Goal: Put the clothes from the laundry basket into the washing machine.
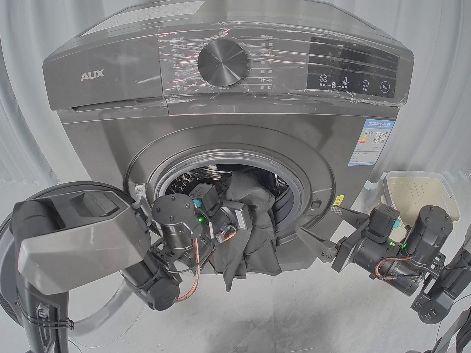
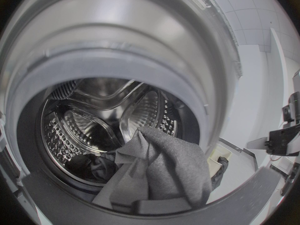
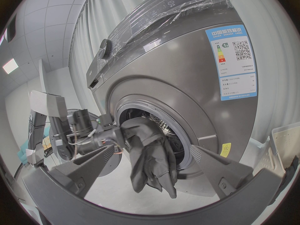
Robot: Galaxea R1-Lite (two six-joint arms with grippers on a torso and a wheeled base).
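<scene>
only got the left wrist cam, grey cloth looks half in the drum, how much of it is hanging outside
Observer: A good part. The garment drapes over the lower rim of the washing machine opening and hangs down the front, ending below the door ring.
Operator: is the right claw holding any of it
Observer: No. The right claw is open and empty, just right of the opening, not touching the garment.
Operator: where's the door
Observer: The door is swung fully open to the left, behind the left arm.
</scene>
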